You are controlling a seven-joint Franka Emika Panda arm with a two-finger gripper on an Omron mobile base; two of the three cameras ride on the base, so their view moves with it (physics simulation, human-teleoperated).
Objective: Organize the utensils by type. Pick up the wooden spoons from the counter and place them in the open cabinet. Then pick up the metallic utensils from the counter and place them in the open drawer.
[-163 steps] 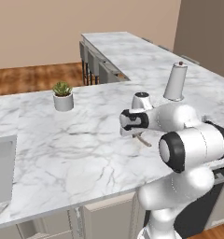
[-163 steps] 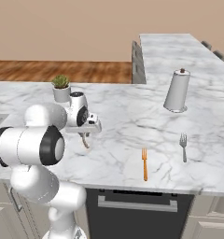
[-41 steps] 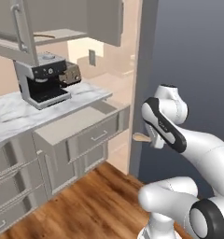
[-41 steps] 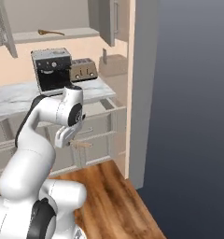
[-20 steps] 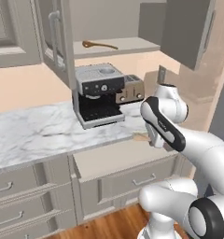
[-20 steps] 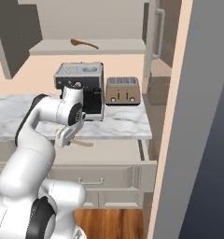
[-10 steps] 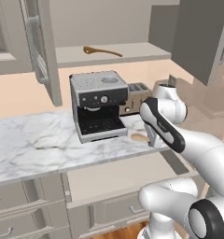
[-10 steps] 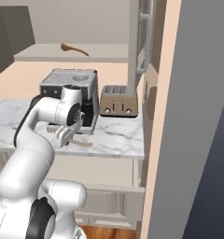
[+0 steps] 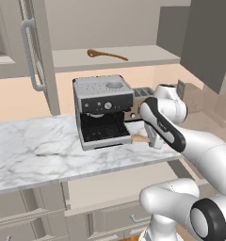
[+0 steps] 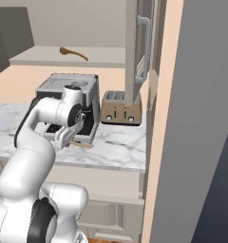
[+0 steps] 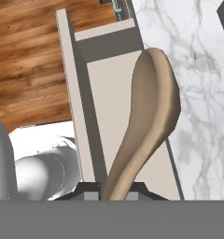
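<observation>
Above the open drawer (image 11: 132, 93), the fingers (image 11: 109, 192) are nearly shut on the pale spoon (image 11: 144, 116); the base faces the cabinet (image 9: 115, 59); one brown spoon (image 9: 107, 55) already lies shelved, so lifting comes next.

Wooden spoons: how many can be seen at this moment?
2. The orange-brown spoon lies on the open cabinet shelf; the pale spoon is held in the gripper above the counter edge.
</observation>
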